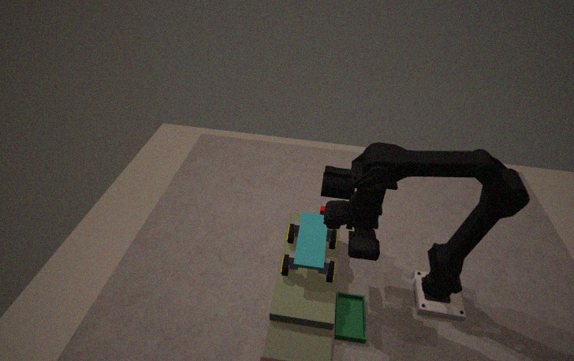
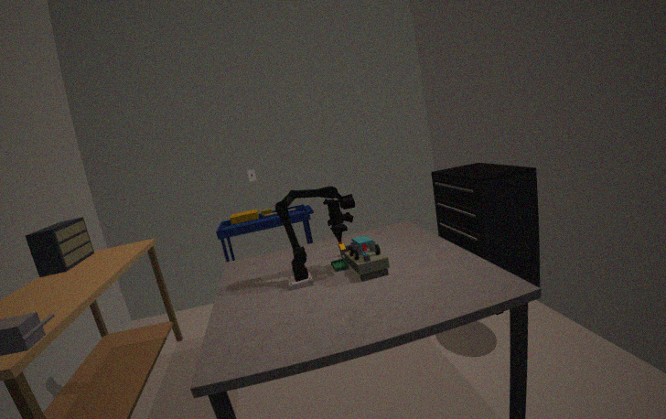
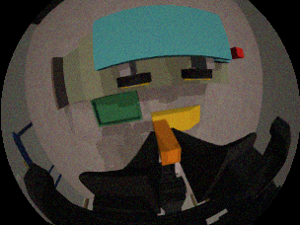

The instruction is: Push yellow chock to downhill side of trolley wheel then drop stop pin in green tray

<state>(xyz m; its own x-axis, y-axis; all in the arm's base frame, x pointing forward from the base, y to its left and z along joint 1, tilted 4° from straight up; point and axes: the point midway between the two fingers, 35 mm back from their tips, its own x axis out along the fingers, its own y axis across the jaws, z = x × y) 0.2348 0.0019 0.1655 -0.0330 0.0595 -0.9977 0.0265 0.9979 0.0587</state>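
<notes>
My gripper (image 3: 162, 133) is shut on the orange handle (image 3: 168, 144) of the yellow chock (image 3: 183, 117) (image 2: 342, 247). It holds the chock in the air beside the ramp, on the green tray's side. In the top view the arm hides the chock. The trolley (image 1: 311, 242) (image 2: 363, 241) (image 3: 160, 36), with a turquoise top and black wheels, stands on the olive ramp (image 1: 302, 305) (image 2: 371, 266) (image 3: 79, 81). The red head of the stop pin (image 1: 322, 210) (image 2: 364, 247) (image 3: 237, 52) shows at the trolley's uphill end. The green tray (image 1: 350, 318) (image 2: 338, 265) (image 3: 118, 109) is empty.
The arm's pale base plate (image 1: 441, 310) (image 2: 300, 283) stands on the table to one side of the ramp. The tray lies close along the ramp's side, near its lower part. The arm reaches across above the table toward the trolley.
</notes>
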